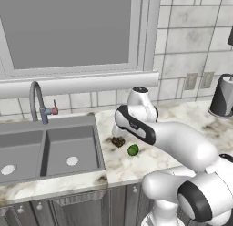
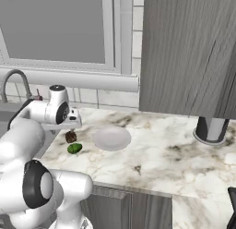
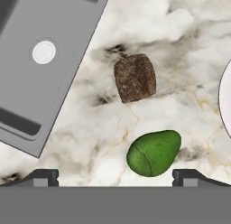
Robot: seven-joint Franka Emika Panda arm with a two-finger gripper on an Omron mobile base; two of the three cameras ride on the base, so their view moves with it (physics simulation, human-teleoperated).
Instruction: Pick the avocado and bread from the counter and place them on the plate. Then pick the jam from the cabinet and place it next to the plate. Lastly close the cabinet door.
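hand view, left to right: sink [image 3: 27, 83] at the counter [image 3: 189, 33] edge, then bread [image 3: 135, 78], a rough dark brown lump, and glossy green avocado [image 3: 154, 153] just beside it, both on bare marble; plate [image 3: 225, 99] rim at right, nothing seen on it. gripper [image 3: 115, 175] spread wide above them, holding nothing. judgement: no step done yet; all placements, jam and door remain.

Glossy green egg-shaped avocado [image 3: 154, 153] lying on its side on white veined marble counter [image 3: 153, 24], rough dark brown bread lump [image 3: 135, 78] just beside it near the sink-side edge, plain white round plate [image 2: 112, 138] nearby, empty
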